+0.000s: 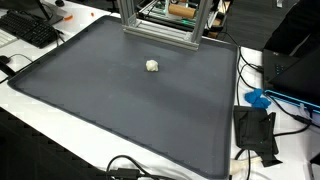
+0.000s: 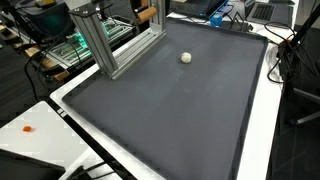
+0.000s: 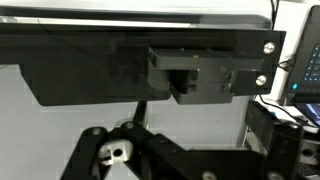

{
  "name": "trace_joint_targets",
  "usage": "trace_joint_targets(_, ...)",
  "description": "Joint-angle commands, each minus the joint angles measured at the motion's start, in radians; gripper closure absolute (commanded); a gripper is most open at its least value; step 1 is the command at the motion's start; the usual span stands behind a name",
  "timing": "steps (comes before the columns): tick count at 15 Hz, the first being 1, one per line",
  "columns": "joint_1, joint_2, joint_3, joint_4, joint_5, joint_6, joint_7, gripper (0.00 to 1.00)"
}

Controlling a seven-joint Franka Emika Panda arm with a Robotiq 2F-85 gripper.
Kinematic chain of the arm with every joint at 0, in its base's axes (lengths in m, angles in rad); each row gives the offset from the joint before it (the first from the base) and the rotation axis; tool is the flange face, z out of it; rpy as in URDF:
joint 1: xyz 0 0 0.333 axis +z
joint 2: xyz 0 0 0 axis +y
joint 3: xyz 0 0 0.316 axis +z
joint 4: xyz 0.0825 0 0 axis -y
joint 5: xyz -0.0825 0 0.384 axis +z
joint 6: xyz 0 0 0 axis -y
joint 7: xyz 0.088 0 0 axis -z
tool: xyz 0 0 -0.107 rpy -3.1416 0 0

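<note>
A small whitish crumpled ball (image 1: 152, 66) lies on a large dark grey mat (image 1: 120, 110), toward its far side; it also shows in the other exterior view (image 2: 185, 58). The arm and gripper do not appear in either exterior view. In the wrist view the gripper (image 3: 190, 150) shows as black linkages at the lower left and right, spread wide with nothing between them. It faces the grey mat and a black bar-shaped body (image 3: 150, 60). The ball does not show in the wrist view.
An aluminium frame (image 1: 160, 25) stands at the mat's far edge and also shows in the other exterior view (image 2: 105, 40). A keyboard (image 1: 30, 30), cables (image 1: 130, 168), a black box (image 1: 255, 132) and a blue object (image 1: 258, 98) lie around the mat.
</note>
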Motion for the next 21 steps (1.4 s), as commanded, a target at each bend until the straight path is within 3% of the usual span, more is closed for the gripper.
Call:
trace_joint_targets(1, 0.012, -0.058, 0.013, -0.061, 0.034, 0.031, 0.039, 0.00)
trace_joint_targets(7, 0.028, -0.096, 0.027, -0.121, 0.049, 0.087, 0.040, 0.00)
trace_joint_targets(21, 0.039, -0.151, 0.038, -0.162, 0.040, 0.097, 0.064, 0.03)
